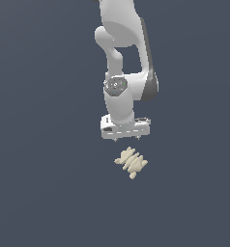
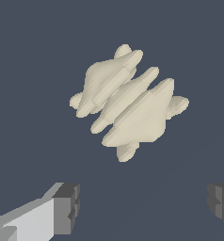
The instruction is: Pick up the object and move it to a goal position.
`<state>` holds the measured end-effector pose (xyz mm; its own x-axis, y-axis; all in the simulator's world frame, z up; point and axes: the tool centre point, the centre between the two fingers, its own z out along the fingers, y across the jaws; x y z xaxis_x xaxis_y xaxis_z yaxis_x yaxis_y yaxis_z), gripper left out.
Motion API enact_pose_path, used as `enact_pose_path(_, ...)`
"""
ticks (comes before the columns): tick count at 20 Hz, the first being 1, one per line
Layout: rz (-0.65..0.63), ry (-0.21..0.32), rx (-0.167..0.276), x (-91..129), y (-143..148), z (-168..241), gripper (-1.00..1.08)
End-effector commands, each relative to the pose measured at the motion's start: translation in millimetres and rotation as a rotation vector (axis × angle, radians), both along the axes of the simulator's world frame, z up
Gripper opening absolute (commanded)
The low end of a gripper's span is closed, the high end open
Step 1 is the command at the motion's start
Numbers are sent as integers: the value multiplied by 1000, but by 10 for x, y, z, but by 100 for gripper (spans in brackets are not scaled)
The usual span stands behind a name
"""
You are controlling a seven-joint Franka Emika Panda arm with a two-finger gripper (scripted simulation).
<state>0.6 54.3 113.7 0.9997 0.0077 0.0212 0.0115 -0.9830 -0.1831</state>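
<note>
The object (image 1: 131, 162) is a small cream-beige lump with ridges and rounded knobs, lying on the dark grey floor. The wrist view shows the object (image 2: 129, 103) whole, with nothing touching it. My gripper (image 1: 127, 139) hangs from the white arm just above and slightly behind the object, only its fingertip stubs showing below the hand. In the wrist view the gripper (image 2: 144, 204) is open, its two dark pads (image 2: 69, 207) far apart with bare floor between them. The object lies apart from the pads, not between them.
A plain dark grey surface (image 1: 49, 193) spreads all around the object. The white arm (image 1: 122, 62) rises above the gripper toward the top of the exterior view.
</note>
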Motion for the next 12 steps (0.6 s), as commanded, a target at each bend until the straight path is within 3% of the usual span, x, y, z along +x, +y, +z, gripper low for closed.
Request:
enact_pose_path(1, -23, -11, 53, 16, 45, -133, 108)
enact_pose_path(12, -211, -96, 317, 123, 179, -590, 108)
